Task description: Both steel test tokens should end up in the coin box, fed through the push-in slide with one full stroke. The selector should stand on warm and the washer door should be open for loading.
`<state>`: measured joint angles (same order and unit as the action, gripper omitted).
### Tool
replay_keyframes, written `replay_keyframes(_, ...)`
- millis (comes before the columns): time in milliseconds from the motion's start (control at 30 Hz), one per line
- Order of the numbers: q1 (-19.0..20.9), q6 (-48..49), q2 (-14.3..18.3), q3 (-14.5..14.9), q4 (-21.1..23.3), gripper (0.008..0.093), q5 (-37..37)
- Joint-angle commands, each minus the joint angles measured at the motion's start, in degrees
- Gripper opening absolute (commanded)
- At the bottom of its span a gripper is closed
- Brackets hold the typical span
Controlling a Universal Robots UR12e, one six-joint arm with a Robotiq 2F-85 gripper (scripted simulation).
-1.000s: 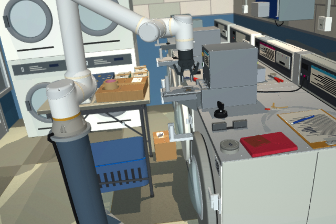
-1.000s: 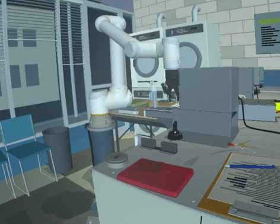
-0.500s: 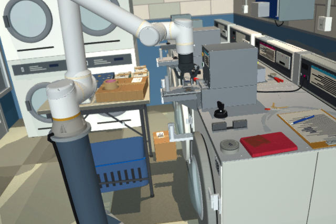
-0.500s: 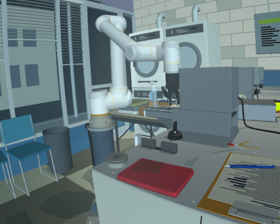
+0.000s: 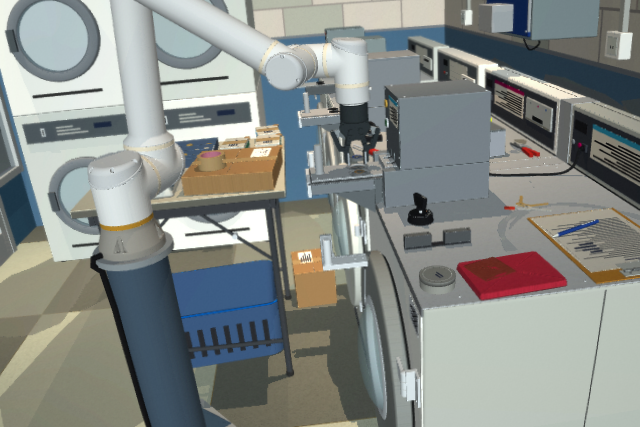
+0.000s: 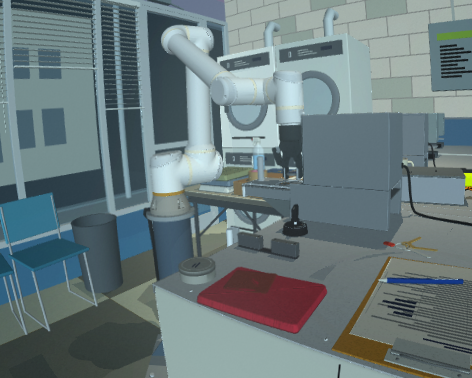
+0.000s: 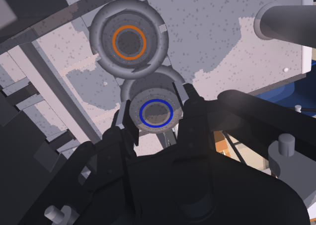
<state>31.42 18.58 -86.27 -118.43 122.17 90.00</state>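
Note:
A steel token with a blue ring [image 7: 155,112] sits between the two fingers of my gripper [image 7: 153,107], which is closed on its rim just above an empty round pocket in the slide tray. A second token with an orange ring [image 7: 129,42] lies seated in the neighbouring pocket. The slide tray [image 5: 345,174] juts out from the grey coin box [image 5: 437,141] on the washer top, and my gripper [image 5: 355,152] points straight down over it. The black selector knob [image 5: 420,209] stands in front of the coin box. The washer door [image 5: 376,345] below is seen edge-on.
A folding table [image 5: 207,195] with a wooden tray stands left of the slide. A red pad [image 5: 509,273], a round cap [image 5: 437,277] and a clipboard [image 5: 594,241] lie on the washer top. A blue basket [image 5: 227,308] and a cardboard box [image 5: 313,277] sit on the floor.

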Motion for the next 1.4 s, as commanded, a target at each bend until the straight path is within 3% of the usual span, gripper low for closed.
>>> replay_keyframes(0,0.00,0.00,-0.03,0.06,0.03,0.0080,0.00)
replay_keyframes(200,0.00,0.00,-0.03,0.06,0.03,0.0080,0.00)
replay_keyframes(1033,0.00,0.00,-0.02,0.05,0.03,0.0580,0.00)
replay_keyframes(1367,0.00,0.00,-0.03,0.05,0.01,0.0580,0.00)
